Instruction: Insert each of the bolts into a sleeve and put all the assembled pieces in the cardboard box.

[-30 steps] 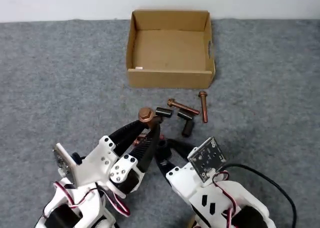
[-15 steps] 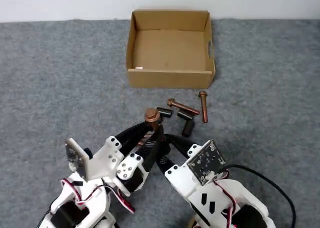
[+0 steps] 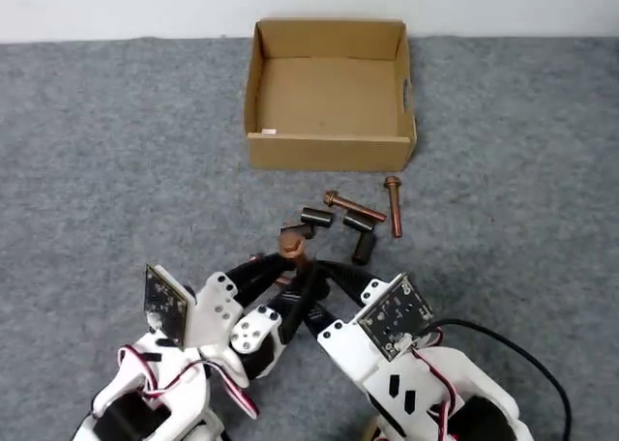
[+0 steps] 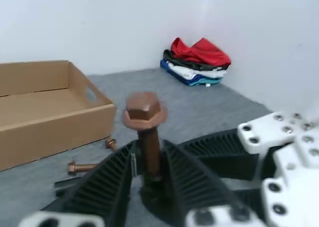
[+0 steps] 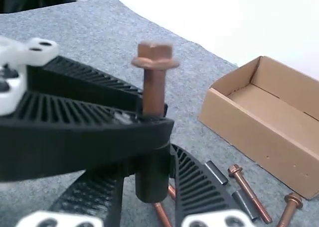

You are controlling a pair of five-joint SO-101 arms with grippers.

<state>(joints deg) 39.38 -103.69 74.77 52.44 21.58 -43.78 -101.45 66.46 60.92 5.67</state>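
high view: bolt (image 3: pixel 293 242) held upright before cardboard box (image 3: pixel 327 153), between left gripper's opening fingers; sleeve (image 5: pixel 152 183) beneath it gripped by right gripper (image 5: pixel 152 173); loose bolts (image 3: pixel 354 207), loose sleeves (image 3: pixel 316 217) seen nearer box.

Both arms are crouching low, angling inward, wrists nearly level. Left gripper (image 3: pixel 294 262) is opening around an (image 4: pixel 145 112) upright bolt's shank. Right gripper (image 3: pixel 311 279) is gripping a sleeve (image 5: pixel 152 183) just below, fingers crossing the left's.
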